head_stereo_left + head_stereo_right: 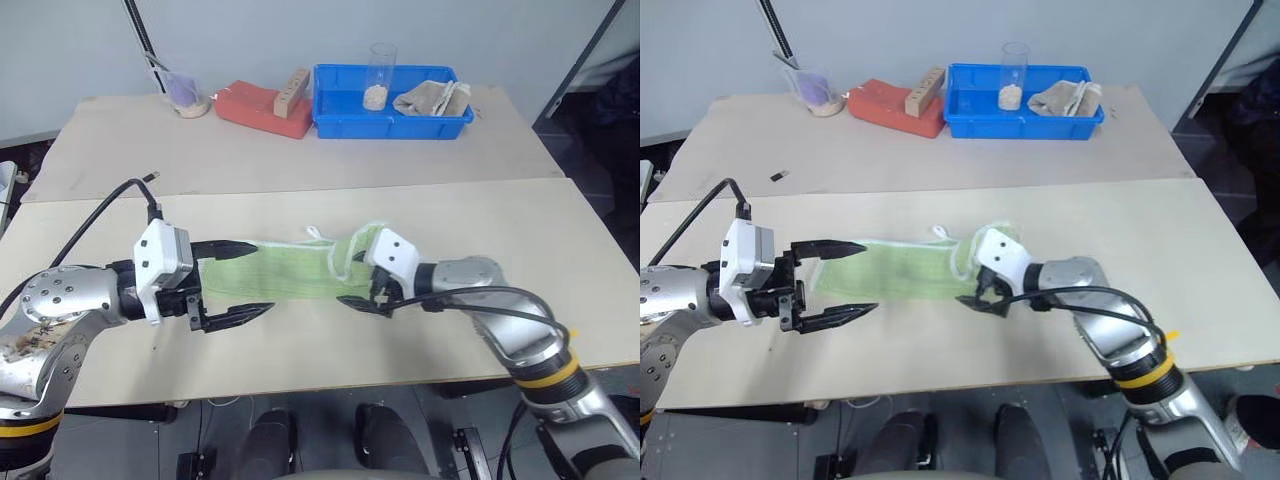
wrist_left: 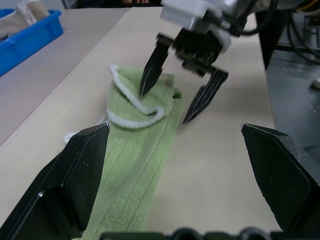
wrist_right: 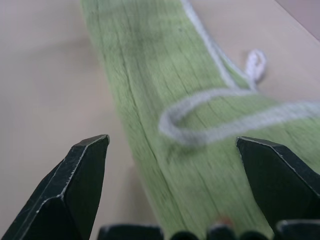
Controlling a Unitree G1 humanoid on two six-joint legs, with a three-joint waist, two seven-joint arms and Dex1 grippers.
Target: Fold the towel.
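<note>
head stereo overhead, wrist cameras close, facing

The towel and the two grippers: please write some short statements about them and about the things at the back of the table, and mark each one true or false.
1. The towel lies on the table as a long narrow strip between the two grippers. True.
2. The left gripper is shut on the towel's end. False: its fingers stand open, and nothing is clamped between them.
3. The right gripper is open at the end of the towel where the white trim curls. True.
4. The blue bin is upside down. False: it stands upright and holds a clear cup and a beige cloth.
5. A wooden block lies on the red object beside the blue bin. True.
</note>
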